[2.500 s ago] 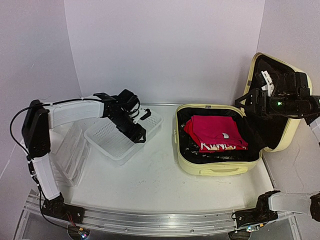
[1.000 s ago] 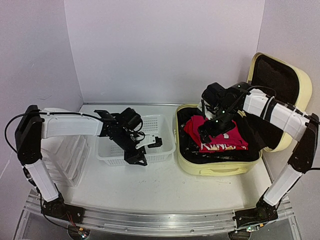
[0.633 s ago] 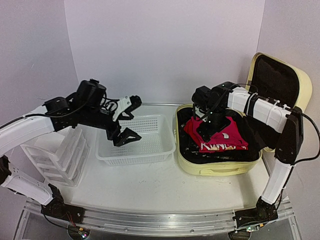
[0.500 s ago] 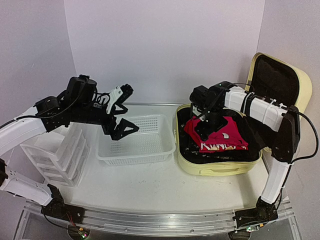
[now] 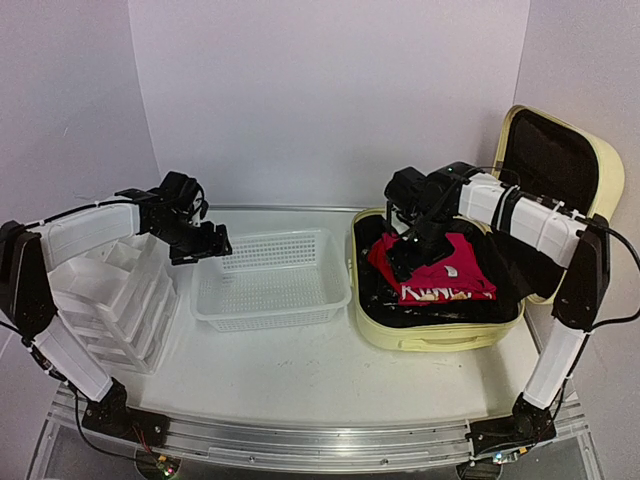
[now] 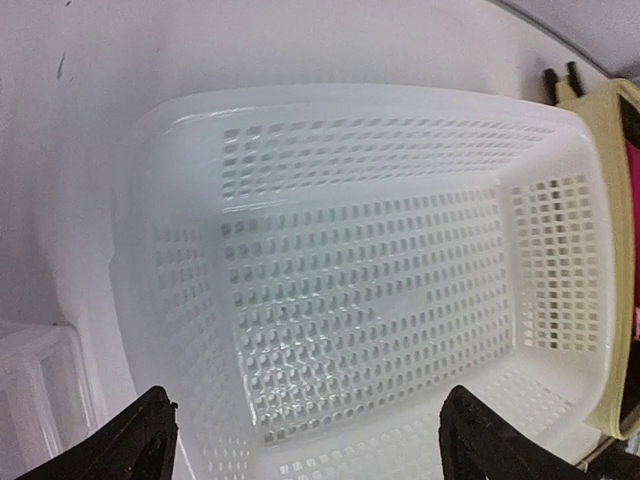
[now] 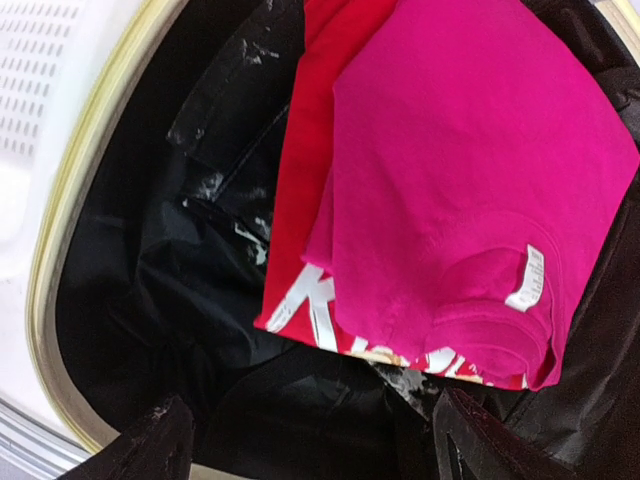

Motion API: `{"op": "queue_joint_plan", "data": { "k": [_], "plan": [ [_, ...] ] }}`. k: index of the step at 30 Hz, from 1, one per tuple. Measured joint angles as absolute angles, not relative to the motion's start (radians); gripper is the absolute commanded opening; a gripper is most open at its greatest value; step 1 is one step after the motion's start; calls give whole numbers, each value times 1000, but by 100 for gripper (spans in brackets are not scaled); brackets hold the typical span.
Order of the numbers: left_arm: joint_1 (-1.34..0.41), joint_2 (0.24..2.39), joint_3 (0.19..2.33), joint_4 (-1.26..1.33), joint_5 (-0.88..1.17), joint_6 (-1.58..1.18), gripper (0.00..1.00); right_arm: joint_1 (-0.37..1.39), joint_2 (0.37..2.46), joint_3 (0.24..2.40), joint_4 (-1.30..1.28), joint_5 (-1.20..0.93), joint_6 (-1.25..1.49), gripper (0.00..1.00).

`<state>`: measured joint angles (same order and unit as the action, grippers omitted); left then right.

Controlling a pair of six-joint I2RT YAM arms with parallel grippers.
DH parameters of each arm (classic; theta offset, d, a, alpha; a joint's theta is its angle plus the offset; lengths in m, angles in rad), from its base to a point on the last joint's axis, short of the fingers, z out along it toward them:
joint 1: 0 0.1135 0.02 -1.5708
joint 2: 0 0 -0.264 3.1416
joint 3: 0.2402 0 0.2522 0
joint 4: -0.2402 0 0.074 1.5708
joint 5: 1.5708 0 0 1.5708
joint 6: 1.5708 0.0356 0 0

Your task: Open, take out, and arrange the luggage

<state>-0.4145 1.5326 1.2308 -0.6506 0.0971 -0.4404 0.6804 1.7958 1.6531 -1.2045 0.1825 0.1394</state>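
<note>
The pale-yellow luggage lies open at the right, its lid standing up behind it. Inside, on the black lining, a folded magenta shirt lies on a red shirt with white lettering. My right gripper hovers open and empty over the left end of these clothes. In the right wrist view the magenta shirt and red shirt lie just beyond my open right gripper, beside the yellow rim. My left gripper is open and empty above the basket's left end.
A white mesh basket stands left of the luggage, nothing in it; its inside fills the left wrist view between the open left gripper. A white plastic drawer unit lies at the far left. Walls enclose the table.
My left arm has drawn back to the basket's left end. My right gripper has come down from by the open lid to over the clothes.
</note>
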Motion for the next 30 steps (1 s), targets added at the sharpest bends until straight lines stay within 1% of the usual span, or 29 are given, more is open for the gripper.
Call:
{"op": "queue_joint_plan", "data": {
  "k": [5,8,10,12,17,20,23,26,27,30],
  "plan": [
    [-418,1604,1245,-682,-45,-504,94,680,1737,1608,-1198,175,154,85],
    [-418,1659,1272,-688,-92,-522,95,680,1717,1591,-1195,173,157,84],
    [-418,1700,1293,-688,-112,-526,91,680,1715,1586,-1192,171,159,84],
    [-418,1726,1304,-690,-118,-527,87,680,1715,1579,-1187,167,163,84],
    [-418,1759,1325,-679,-83,-513,82,680,1715,1561,-1179,164,169,85],
    [-416,1784,1370,-671,-33,-490,82,680,1715,1559,-1176,163,174,85],
    [-408,1799,1395,-653,-4,-463,86,680,1715,1559,-1172,160,180,85],
    [-402,1803,1409,-644,12,-436,98,680,1717,1559,-1170,160,181,85],
    [-403,1803,1412,-643,15,-426,99,680,1720,1561,-1170,161,181,85],
    [-406,1794,1414,-636,7,-395,100,680,1745,1578,-1176,171,185,83]
  ]
}}
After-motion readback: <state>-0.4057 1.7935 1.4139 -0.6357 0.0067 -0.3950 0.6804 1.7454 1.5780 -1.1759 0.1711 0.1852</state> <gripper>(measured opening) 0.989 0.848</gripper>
